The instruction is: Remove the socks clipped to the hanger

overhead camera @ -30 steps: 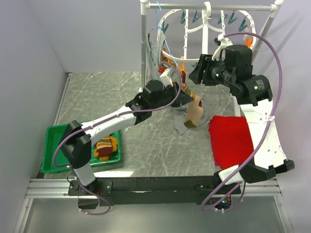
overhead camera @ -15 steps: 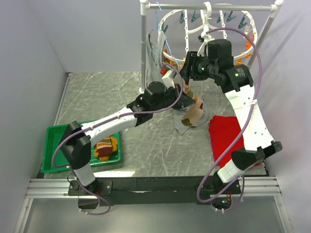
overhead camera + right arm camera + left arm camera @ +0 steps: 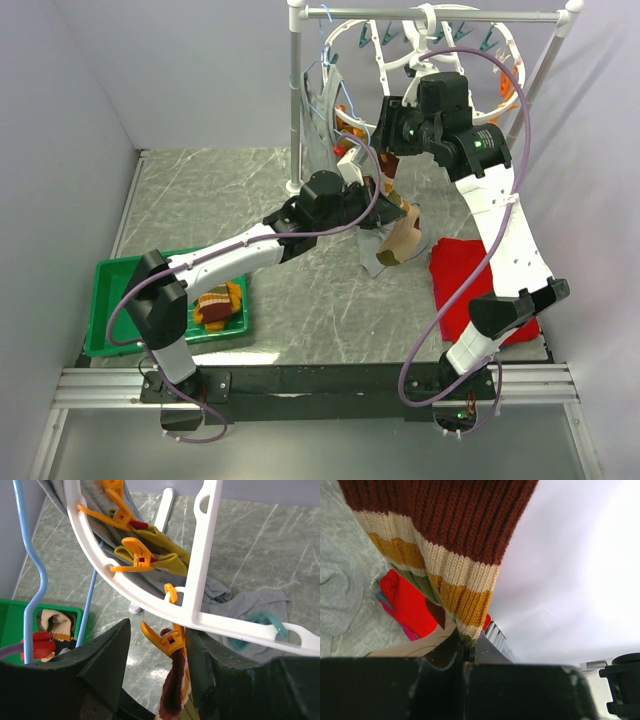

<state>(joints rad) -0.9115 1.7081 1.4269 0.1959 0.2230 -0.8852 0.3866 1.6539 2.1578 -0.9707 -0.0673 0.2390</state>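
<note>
Grey marbled stone makes up the desk (image 3: 220, 190), and at the upper middle of the overhead view the hanger (image 3: 200, 555) hangs by its hook from a white rack (image 3: 295, 100), free to swing as far as we can judge. We see the left tool (image 3: 465, 655) pressed together on the middle of a striped sock (image 3: 445, 550), brown, cream and mustard, whose upper end appears to sit in an orange clip (image 3: 167, 639) under the rim. The right tool (image 3: 157, 635) stands spread with one finger on either side of that clip, close to it but not plainly squeezing it. The risk we weigh first is timing: if the left tool draws the sock down before the clip is pinched open, the pull goes into the ring, which may tilt, swing away from the right tool or lift its hook off the rack. The clip is small and slanted, so the fingers could slide off it and close on the white spoke instead. Two mustard socks (image 3: 165, 562) hang clipped just above it in the right wrist view, with a grey tank top (image 3: 250, 605) behind them, and we judge that a jolted ring could knock these loose.
</note>
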